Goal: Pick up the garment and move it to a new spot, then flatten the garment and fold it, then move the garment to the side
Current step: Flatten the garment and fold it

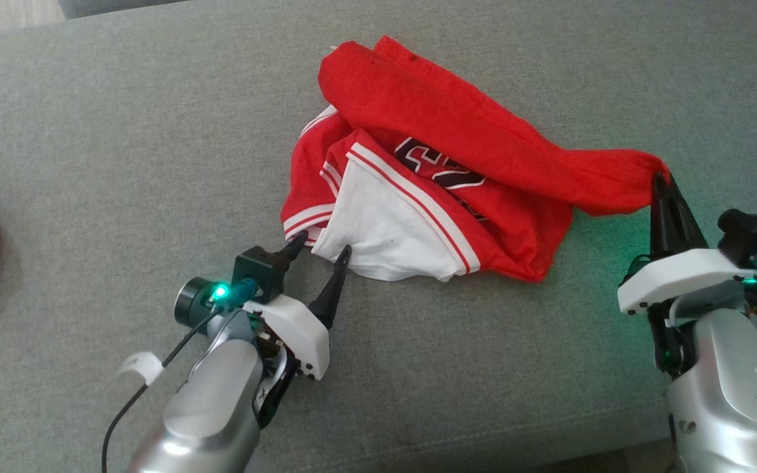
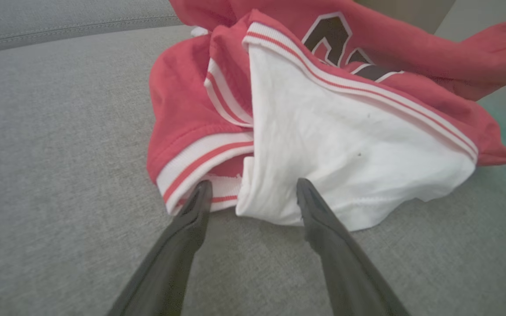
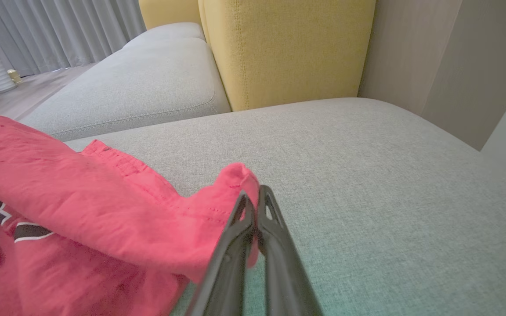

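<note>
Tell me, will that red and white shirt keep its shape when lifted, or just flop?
Probably floppy: the garment lies crumpled in soft folds, and the corner pinched in the right gripper trails back to a heap on the cushion. It looks thin, so likely light. The woven cushion may drag on it.

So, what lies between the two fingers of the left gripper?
In the left wrist view, the white edge of the garment sits between the tips of the left gripper; nearer the wrist, bare grey cushion.

Silver forearms [image 1: 211, 407] end in white wrist housings [image 1: 293, 328] and long dark tapered fingers [image 1: 331, 292]. A black cable [image 1: 106, 447] trails from the left one; white tags [image 1: 142, 364] mark both.
</note>
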Robot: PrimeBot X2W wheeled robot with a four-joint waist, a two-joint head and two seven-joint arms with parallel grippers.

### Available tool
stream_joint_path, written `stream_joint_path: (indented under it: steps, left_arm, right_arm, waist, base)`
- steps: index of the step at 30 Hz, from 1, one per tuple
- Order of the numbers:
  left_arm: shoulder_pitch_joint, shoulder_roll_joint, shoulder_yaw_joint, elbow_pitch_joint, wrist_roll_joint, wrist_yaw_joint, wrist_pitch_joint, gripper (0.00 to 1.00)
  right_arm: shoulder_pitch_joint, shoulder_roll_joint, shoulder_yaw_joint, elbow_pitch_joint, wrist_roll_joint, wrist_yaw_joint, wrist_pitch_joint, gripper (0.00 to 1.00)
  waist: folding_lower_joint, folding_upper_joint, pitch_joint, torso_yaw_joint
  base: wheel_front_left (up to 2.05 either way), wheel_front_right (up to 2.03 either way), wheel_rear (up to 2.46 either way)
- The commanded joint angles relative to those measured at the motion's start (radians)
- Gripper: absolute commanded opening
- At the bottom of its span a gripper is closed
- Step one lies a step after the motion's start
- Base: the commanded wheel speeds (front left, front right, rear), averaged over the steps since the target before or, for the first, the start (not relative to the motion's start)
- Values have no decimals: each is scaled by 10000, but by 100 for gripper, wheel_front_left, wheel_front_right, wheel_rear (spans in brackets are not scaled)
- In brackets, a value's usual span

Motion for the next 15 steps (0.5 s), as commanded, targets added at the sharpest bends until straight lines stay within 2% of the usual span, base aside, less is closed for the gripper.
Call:
stream_joint_path:
  steps: [1, 3, 6, 7, 9, 10, 15]
  left_arm:
    - [-429, 78, 248, -171, 74, -89, -53, 100]
    - [-414, 62, 234, -180, 62, -127, -53, 90]
    - [-349, 43, 223, -295, 73, -163, -53, 93]
    - [-326, 38, 217, -332, 77, -176, -53, 84]
    - [-242, 27, 226, -379, 10, -233, -53, 13]
    - [-218, 23, 203, -385, -10, -270, -53, 0]
    - [-175, 7, 143, -330, -150, -391, -53, 0]
  right_arm:
    - [-302, 4, 206, -214, 3, 40, -99, 0]
    - [-307, 4, 170, -174, -29, 40, -100, 0]
    - [-326, 4, 131, -98, -65, 40, -83, 0]
    - [-343, 4, 125, -70, -76, 40, -80, 0]
    - [-382, 4, 169, -10, -96, 40, -72, 0]
    - [-408, 4, 183, 10, -92, 40, -71, 0]
    - [-451, 4, 197, 67, -104, 40, -93, 0]
  waist:
    - [0, 0, -14, 14]
    - [0, 0, -48, 44]
    - [0, 0, -78, 121]
    - [0, 0, -101, 150]
    - [0, 0, -162, 178]
    - [0, 0, -179, 193]
    - [0, 0, -266, 300]
  base:
    - [0, 0, 0]
    - [0, 0, 0]
    - [0, 0, 0]
    - [0, 0, 0]
    - [0, 0, 0]
    - [0, 0, 0]
    - [0, 0, 0]
